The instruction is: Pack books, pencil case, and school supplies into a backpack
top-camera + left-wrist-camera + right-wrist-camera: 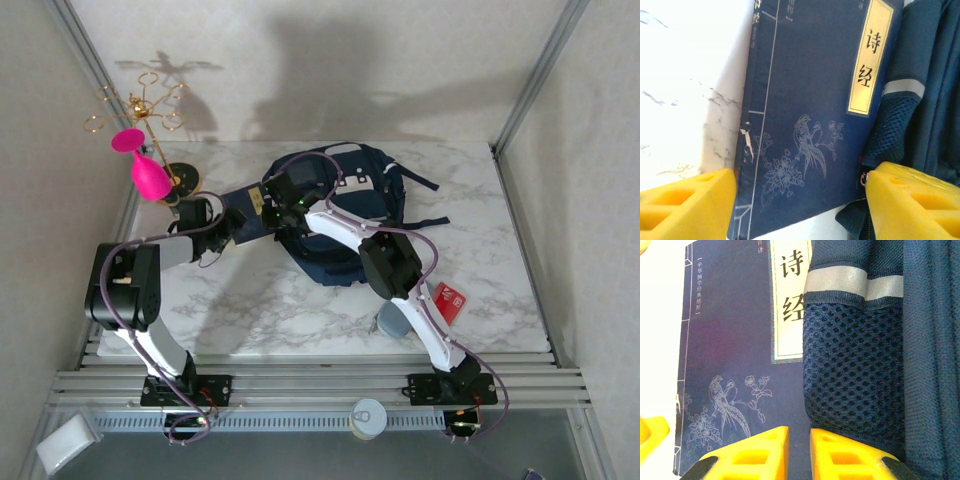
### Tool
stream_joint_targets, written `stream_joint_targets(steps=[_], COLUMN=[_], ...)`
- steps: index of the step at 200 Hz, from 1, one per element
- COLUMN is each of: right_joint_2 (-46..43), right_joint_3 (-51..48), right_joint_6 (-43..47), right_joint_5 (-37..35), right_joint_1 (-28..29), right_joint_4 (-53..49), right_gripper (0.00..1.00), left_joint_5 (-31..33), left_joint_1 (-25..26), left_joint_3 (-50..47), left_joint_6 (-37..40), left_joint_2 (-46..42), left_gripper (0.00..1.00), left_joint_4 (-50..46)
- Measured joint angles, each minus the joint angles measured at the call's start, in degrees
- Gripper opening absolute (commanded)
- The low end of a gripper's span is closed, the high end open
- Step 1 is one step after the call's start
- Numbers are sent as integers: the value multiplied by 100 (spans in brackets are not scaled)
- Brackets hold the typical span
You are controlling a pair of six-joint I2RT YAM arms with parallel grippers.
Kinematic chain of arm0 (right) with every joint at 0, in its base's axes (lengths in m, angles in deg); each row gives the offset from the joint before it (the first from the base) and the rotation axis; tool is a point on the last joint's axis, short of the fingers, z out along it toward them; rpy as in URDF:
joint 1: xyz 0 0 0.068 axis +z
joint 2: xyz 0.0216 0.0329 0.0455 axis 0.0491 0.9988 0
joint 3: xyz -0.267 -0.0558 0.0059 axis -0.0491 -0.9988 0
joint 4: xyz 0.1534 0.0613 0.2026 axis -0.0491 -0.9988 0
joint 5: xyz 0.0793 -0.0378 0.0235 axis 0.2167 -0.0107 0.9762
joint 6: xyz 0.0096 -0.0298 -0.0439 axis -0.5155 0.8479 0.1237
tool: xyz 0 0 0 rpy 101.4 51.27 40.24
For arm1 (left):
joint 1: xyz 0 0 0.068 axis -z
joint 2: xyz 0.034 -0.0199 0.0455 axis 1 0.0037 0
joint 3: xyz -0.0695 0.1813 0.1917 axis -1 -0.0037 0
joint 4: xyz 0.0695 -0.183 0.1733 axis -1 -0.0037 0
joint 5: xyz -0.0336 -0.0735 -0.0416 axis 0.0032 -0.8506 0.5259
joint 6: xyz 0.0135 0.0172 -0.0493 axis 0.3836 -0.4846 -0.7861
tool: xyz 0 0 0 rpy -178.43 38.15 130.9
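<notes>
Left gripper (pixel 800 180): wide. Your left wrist view has its yellow fingers either side of the navy book (pixel 805 100), not closed on it.
Right gripper (pixel 799 432): narrow, fingers almost touching; you can't tell if they pinch fabric.
Navy book: flat on the counter (pixel 680 75) against the backpack (pixel 935 100). The right wrist view shows the mesh pocket (pixel 855 380) covering part of the book's label.
Top view: red pack (pixel 450 301) and grey-blue pouch (pixel 390 320) lie beside the right arm.

Both arms reach toward the frame's upper centre, the left gripper (pixel 800 177) with fingers spread wide, the right gripper (pixel 799 435) with fingers nearly touching.
</notes>
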Motion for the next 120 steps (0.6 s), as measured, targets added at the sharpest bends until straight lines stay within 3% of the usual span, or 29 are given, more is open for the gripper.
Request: stream_joint_targets(steps=[120], right_joint_2=[-13], right_joint_3=[-68], right_joint_6=[-2], right_joint_5=[7], right_joint_1=[-2], right_joint_4=[79], right_gripper=[19], left_joint_5=[433], left_joint_1=[330], left_joint_3=[63], left_joint_6=[-356], left_joint_2=[192], left_gripper=[74], left_joint_4=[-98])
